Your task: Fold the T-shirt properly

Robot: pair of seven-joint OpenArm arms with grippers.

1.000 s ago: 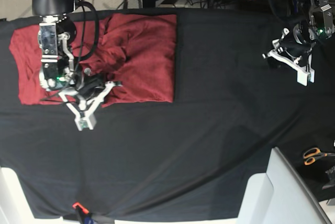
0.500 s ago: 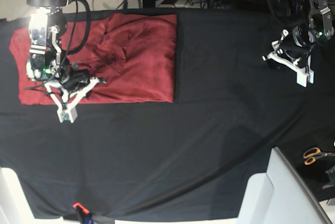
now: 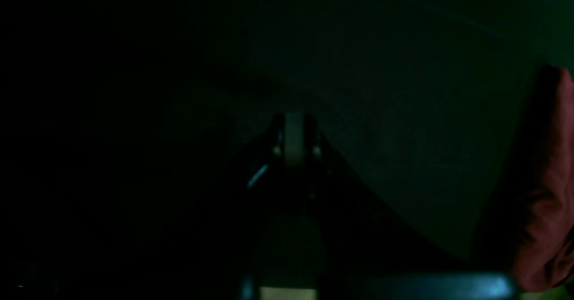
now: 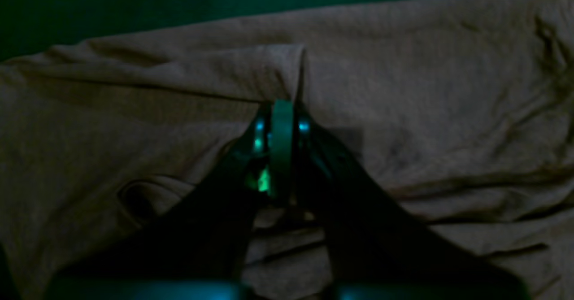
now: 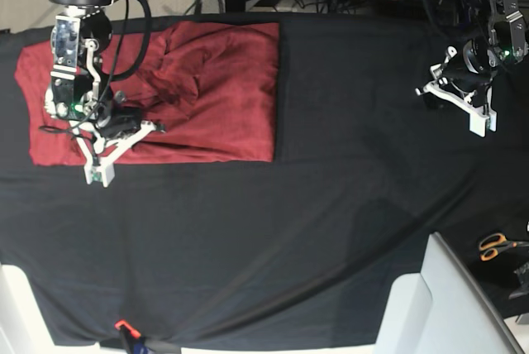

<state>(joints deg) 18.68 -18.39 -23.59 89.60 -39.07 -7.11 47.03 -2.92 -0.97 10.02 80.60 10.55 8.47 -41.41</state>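
Evidently you were mid-fold: the maroon T-shirt (image 5: 165,93) lay far-left on the black table cloth (image 5: 331,205), both grippers closed and empty; next, regrasp its near hem.

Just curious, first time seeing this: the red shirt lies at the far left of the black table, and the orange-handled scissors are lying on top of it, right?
Not quite. The T-shirt does lie at the far left of the black table cloth, but the base view shows the scissors at the right edge, far from it.
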